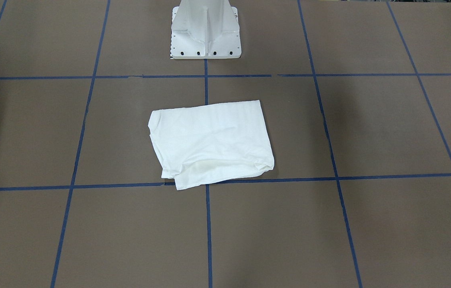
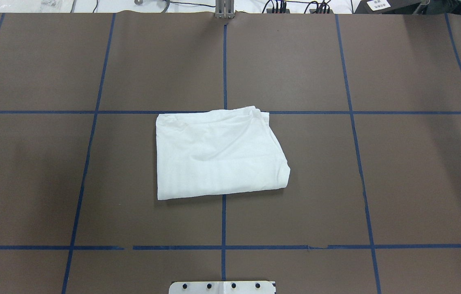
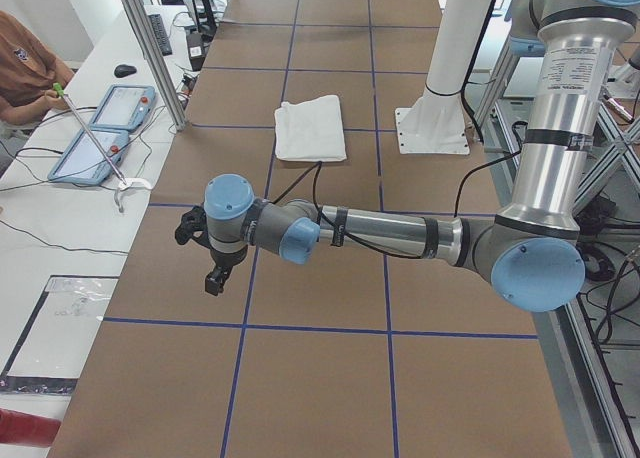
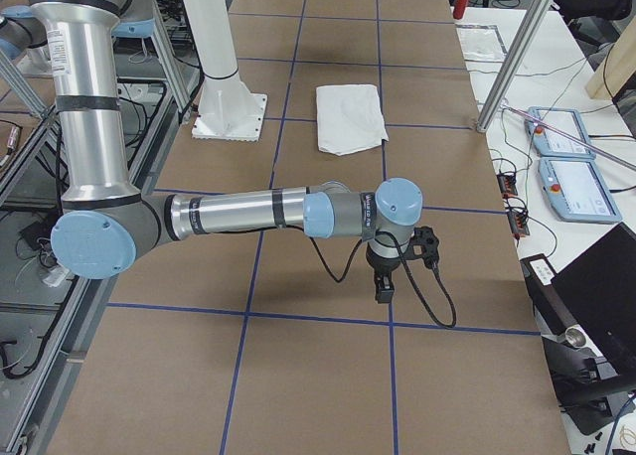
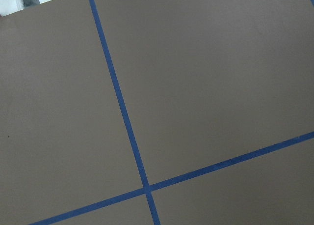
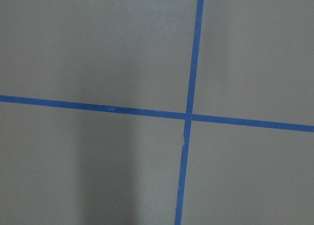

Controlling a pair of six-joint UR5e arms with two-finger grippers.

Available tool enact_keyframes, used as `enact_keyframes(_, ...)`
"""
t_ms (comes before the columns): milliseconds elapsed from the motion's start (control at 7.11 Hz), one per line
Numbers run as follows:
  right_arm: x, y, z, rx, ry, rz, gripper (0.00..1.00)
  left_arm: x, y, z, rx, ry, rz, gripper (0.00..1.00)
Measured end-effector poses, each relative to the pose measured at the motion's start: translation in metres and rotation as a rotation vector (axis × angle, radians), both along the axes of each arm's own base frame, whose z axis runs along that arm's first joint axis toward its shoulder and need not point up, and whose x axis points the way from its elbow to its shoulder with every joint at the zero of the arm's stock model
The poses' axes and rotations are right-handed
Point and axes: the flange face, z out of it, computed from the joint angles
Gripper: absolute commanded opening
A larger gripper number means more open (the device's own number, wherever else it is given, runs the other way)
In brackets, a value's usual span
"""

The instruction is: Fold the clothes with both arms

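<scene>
Silver-grey, my left arm stretches level over the table's left end, left gripper pointing down; spread or closed, I cannot tell. One white shirt lies centre, folded into a creased rectangle. My right arm reaches out level too, right gripper equally unreadable.
</scene>
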Motion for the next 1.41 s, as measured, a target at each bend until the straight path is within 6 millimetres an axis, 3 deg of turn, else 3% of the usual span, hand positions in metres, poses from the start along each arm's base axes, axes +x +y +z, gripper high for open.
enact_keyframes(422,-0.036,-0.016,-0.028,0.068,0.003,-0.071,1.00,-0.002,0.013,-0.032,0.088,-0.017,-0.013,1.00)
enact_keyframes(703,-0.051,-0.028,-0.040,0.089,0.022,-0.092,1.00,-0.001,0.018,-0.006,0.082,-0.033,-0.023,1.00)
enact_keyframes(984,-0.051,-0.032,-0.031,0.069,0.018,-0.087,1.00,0.001,0.025,0.021,0.089,-0.017,-0.021,1.00)
enact_keyframes(1266,-0.035,-0.029,-0.014,0.041,0.018,-0.064,1.00,0.003,0.028,0.039,0.064,0.004,-0.013,1.00)
enact_keyframes(1406,-0.018,-0.024,-0.008,0.029,0.011,-0.035,1.00,0.003,0.031,0.037,0.062,0.031,-0.004,1.00)
